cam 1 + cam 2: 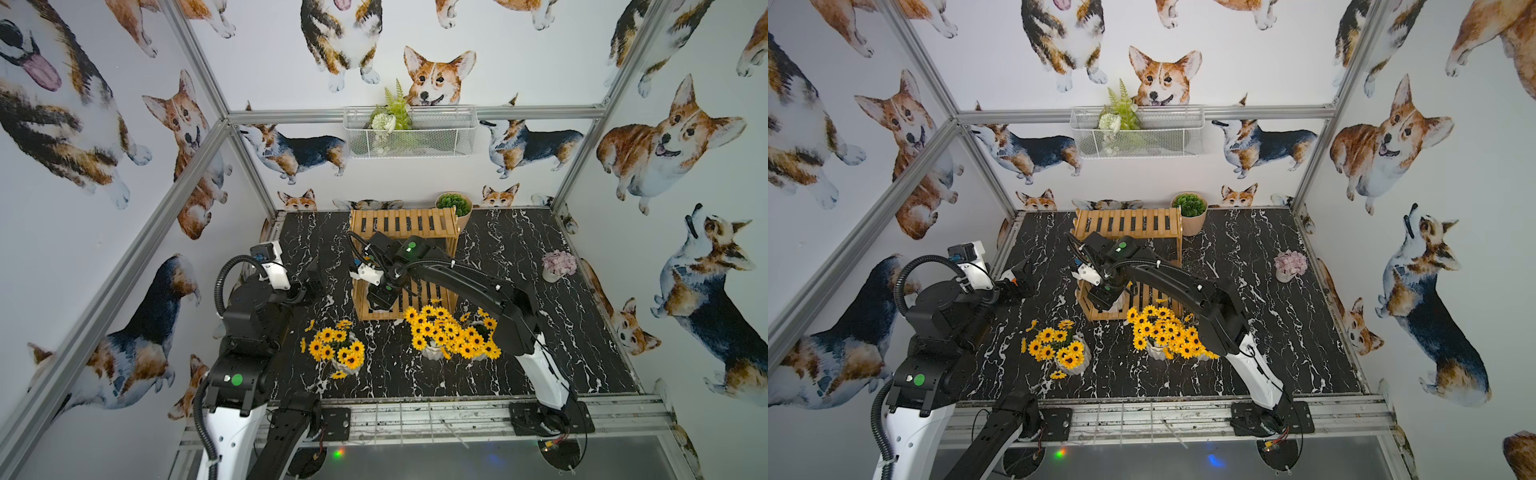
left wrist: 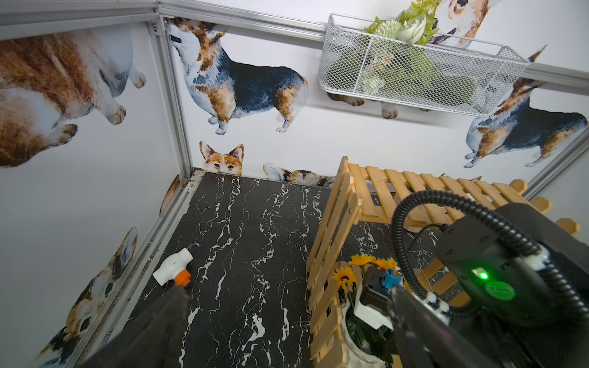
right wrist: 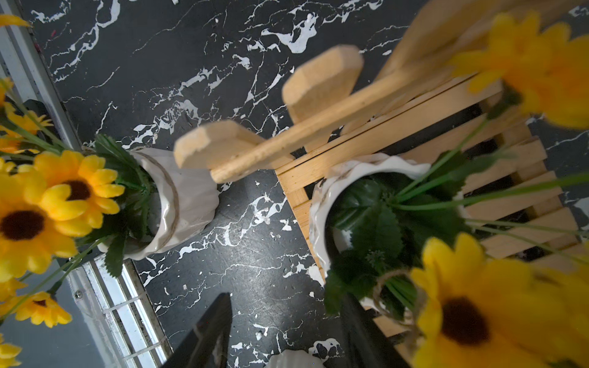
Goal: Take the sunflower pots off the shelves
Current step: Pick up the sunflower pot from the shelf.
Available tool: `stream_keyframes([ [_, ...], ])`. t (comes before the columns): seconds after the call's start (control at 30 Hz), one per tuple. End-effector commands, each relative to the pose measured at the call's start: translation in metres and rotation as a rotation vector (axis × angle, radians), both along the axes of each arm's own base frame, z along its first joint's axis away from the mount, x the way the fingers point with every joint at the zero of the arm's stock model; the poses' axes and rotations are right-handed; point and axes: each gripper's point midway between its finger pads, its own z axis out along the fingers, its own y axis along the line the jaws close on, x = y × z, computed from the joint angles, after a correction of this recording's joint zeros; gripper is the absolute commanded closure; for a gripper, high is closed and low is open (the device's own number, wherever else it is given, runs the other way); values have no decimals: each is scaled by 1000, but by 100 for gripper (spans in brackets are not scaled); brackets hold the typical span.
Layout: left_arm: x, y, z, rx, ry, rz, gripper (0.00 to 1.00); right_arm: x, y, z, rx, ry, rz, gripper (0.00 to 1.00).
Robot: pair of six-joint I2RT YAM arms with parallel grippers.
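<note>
— So, where did the sunflower pots stand?
— Three were down on the black marble table, in front of the shelves: a lone pot on the left, then a middle pot and a right pot crowded together, their blooms mixing.
— And the fourth pot?
— It sat on the lower shelf, at the left front corner, upright.
— What of the right gripper?
— It hung over that pot with jaws apart: one finger out over the table, clear of the pot, the other in the foliage by the rim. Nothing was clamped.
— The left gripper?
— Spread wide and holding nothing, it hovered over the table to the left of the shelves
</note>
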Motion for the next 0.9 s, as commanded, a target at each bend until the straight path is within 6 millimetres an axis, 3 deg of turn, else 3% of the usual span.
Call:
stream_keyframes([
  [0.0,0,3,2,7,-14,13,0,2,-4,-6,-37,-18,27,43],
  [0.4,-1,3,3,10,-17,16,0,19,-1,-21,-79,-81,32,43],
  [0.87,-1,4,3,15,-20,18,0,25,2,-40,-107,-92,26,48],
])
